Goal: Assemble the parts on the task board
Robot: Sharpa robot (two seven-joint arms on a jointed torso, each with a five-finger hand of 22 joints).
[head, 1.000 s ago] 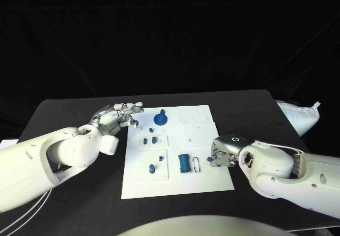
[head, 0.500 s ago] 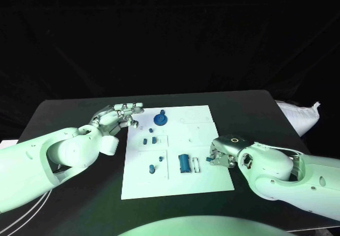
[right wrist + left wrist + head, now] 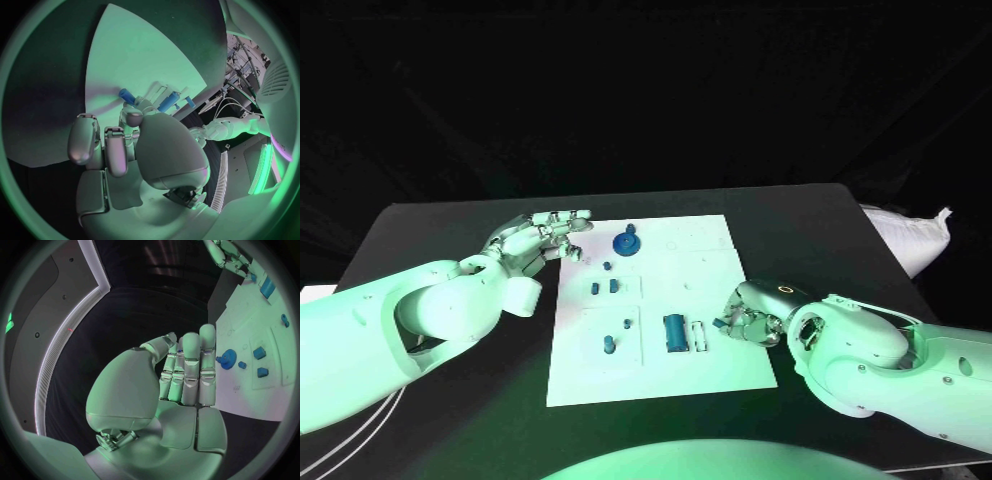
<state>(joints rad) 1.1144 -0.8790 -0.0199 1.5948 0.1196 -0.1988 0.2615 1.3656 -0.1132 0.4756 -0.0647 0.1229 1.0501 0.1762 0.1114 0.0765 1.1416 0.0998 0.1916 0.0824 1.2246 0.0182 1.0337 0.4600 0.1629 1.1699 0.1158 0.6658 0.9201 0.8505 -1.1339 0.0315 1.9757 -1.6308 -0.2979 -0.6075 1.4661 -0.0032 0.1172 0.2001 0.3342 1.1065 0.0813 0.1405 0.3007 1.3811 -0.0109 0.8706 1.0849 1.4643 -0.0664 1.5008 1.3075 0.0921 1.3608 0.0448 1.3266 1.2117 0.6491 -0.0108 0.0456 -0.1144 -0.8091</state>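
Now right hand [image 3: 750, 322] fingers [image 3: 129, 118] pinch blue part [image 3: 127, 95] over task board [image 3: 718, 375]

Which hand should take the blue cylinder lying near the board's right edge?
Right. The right hand sits beside the blue cylinder at the task board's right edge; the left hand hovers off the far-left corner.

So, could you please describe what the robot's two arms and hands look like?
Both arms are bulky, rounded white shells. The left hand and the right hand are silver metal with segmented fingers. The right wrist carries a small lit ring, and thin white cables run below the left arm.
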